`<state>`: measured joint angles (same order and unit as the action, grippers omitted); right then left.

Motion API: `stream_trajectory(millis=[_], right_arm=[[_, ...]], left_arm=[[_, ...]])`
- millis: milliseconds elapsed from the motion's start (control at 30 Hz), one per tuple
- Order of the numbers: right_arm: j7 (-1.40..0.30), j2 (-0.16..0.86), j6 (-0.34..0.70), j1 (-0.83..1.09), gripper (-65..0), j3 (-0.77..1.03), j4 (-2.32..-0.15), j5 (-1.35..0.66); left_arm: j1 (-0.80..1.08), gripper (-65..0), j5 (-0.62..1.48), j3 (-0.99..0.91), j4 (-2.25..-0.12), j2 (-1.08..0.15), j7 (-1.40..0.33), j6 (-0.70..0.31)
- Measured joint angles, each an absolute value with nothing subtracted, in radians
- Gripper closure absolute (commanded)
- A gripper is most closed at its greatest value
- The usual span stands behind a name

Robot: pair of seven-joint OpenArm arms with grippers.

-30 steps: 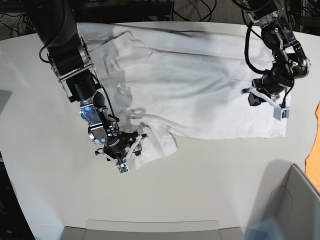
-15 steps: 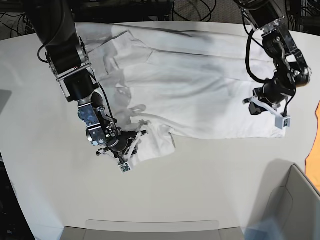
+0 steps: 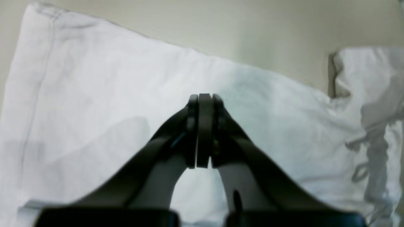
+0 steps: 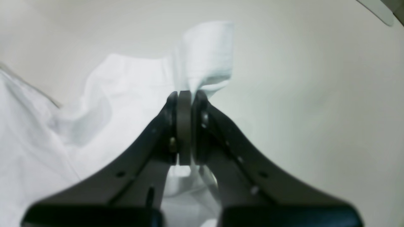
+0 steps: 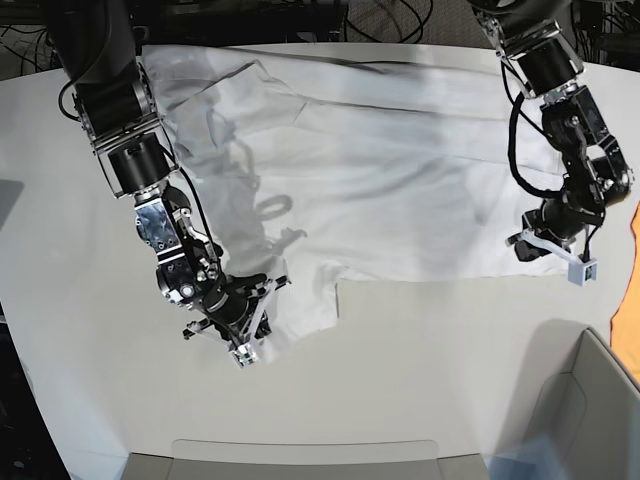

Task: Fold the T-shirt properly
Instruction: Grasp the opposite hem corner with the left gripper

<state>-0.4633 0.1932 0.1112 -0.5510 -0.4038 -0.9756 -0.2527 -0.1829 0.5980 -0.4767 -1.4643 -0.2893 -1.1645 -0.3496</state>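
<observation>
Left wrist view: we see the left gripper with jaws pressed together and nothing visibly between them, over the T-shirt, which fills most of the frame; bare table runs along the top.
Right wrist view: the right gripper is clamped on a raised fold of the T-shirt at centre.
Base view: the T-shirt lies spread across the upper middle of the table. The right gripper reaches low at lower left; the left gripper bends down at the right hem.
Handling: we judge the fabric thin, light and limp; grip at hems and corners.
</observation>
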Motion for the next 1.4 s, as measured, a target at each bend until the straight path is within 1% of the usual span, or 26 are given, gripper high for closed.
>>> stream_trajectory(millis=[33,167,233,333,400,467,500,567,633,800,933,1000,1167,1333,1400], right_arm=[[-0.465,0.193,0.11,-0.546,0.0,-0.404,-0.976,-0.253],[-0.464,0.188,0.112,-0.523,0.0,-0.404,-0.978,-0.249],[-0.461,0.187,0.113,-0.515,0.0,-0.404,-0.979,-0.247],[-0.463,0.192,0.112,-0.507,0.0,-0.404,-0.979,-0.246],[-0.46,0.197,0.113,-0.503,0.0,-0.404,-0.977,-0.244],[-0.462,0.206,0.113,-0.501,0.0,-0.404,-0.977,-0.248],[-0.465,0.208,0.113,-0.501,0.0,-0.404,-0.977,-0.246],[-0.463,0.211,0.113,-0.501,0.0,-0.404,-0.977,-0.246],[-0.464,0.213,0.113,-0.501,0.0,-0.404,-0.977,-0.246],[-0.464,0.213,0.113,-0.501,0.0,-0.404,-0.977,-0.246],[-0.463,0.218,0.113,-0.495,0.0,-0.404,-0.977,-0.246],[-0.464,0.222,0.113,-0.492,0.0,-0.404,-0.977,-0.247],[-0.464,0.229,0.113,-0.489,0.0,-0.404,-0.977,-0.247],[-0.464,0.23,0.113,-0.49,0.0,-0.404,-0.977,-0.246],[-0.464,0.229,0.113,-0.489,0.0,-0.404,-0.977,-0.247]], left_arm=[[-0.201,-0.7,0.602,-0.474,-1.413,-0.306,-1.128,-0.353],[-0.27,-14.9,0.598,-0.474,-1.266,-0.377,-1.005,-0.347],[-0.299,-18.5,0.604,-0.474,-1.195,-0.419,-0.913,-0.344],[-0.347,-18.8,0.599,-0.464,-1.068,-0.479,-0.842,-0.299],[-0.393,-18.8,0.591,-0.381,-0.952,-0.531,-0.789,-0.279],[-0.43,-18.8,0.598,-0.271,-0.85,-0.574,-0.744,-0.289],[-0.443,-18.8,0.605,-0.222,-0.815,-0.588,-0.708,-0.287],[-0.467,-18.8,0.605,-0.153,-0.759,-0.593,-0.701,-0.29],[-0.486,-18.8,0.606,-0.133,-0.717,-0.586,-0.702,-0.293],[-0.488,-18.9,0.603,-0.126,-0.707,-0.606,-0.701,-0.292],[-0.501,-19.0,0.602,-0.126,-0.615,-0.62,-0.646,-0.284],[-0.489,-19.0,0.602,-0.122,-0.611,-0.619,-0.65,-0.288],[-0.492,-19.0,0.604,-0.018,-0.61,-0.626,-0.646,-0.288],[-0.482,-19.1,0.609,-0.013,-0.61,-0.617,-0.643,-0.296],[-0.48,-19.1,0.614,-0.013,-0.584,-0.617,-0.617,-0.297]])
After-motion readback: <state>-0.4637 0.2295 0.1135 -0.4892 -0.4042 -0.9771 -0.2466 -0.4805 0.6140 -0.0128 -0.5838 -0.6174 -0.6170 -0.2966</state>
